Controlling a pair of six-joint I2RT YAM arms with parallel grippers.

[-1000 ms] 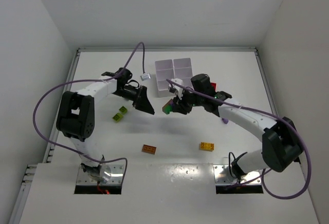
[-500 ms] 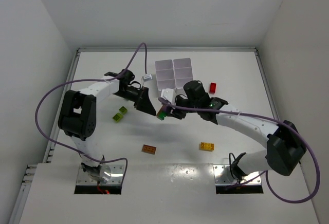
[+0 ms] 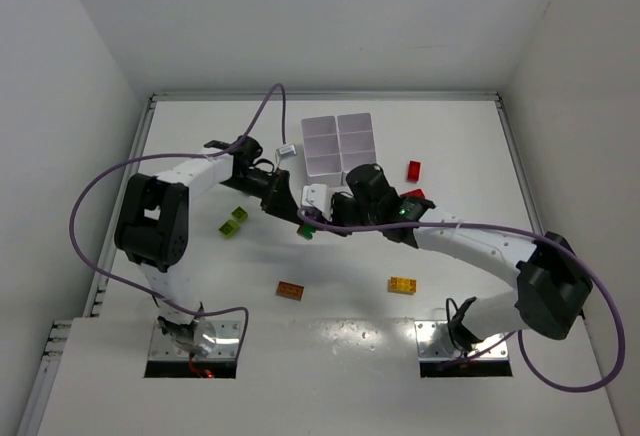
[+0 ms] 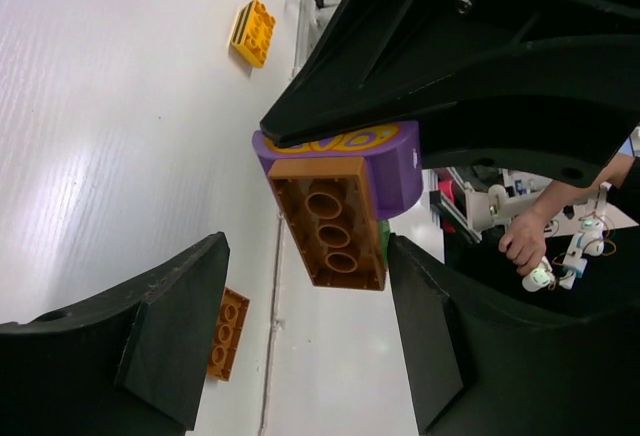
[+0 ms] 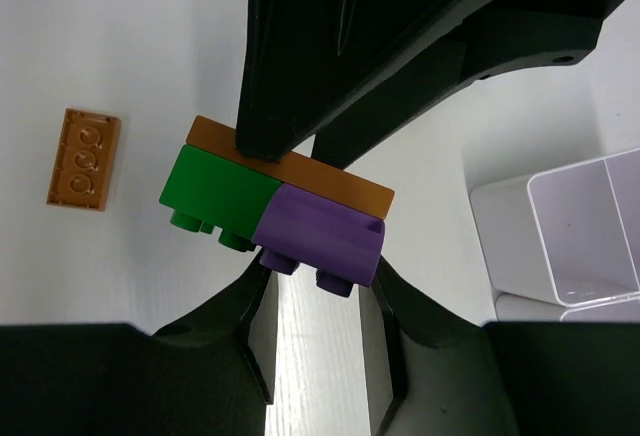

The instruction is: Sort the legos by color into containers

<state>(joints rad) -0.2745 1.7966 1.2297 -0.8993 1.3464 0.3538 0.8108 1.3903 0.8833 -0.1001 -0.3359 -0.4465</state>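
Note:
A joined stack of legos hangs above the table: an orange-brown plate [image 5: 330, 181] with a green brick [image 5: 220, 191] and a purple brick [image 5: 320, 231] pressed to it. My right gripper [image 5: 318, 326] is shut on the purple brick. In the left wrist view the plate's hollow underside [image 4: 328, 221] sits between the spread fingers of my left gripper [image 4: 300, 356], which is open, with a wide gap on one side. From above, both grippers meet at the stack [image 3: 308, 228], just below the white compartment tray [image 3: 338, 143].
Loose on the table are an orange-brown brick [image 3: 291, 290], a yellow brick [image 3: 403, 284], two lime bricks [image 3: 233, 222] and a red brick [image 3: 414, 169]. Another red piece [image 3: 416, 194] shows beside the right arm. Walls close in the table on three sides.
My right gripper has carried the stack leftward, up to the left gripper. The left arm has barely shifted, and its fingers now straddle the stack.

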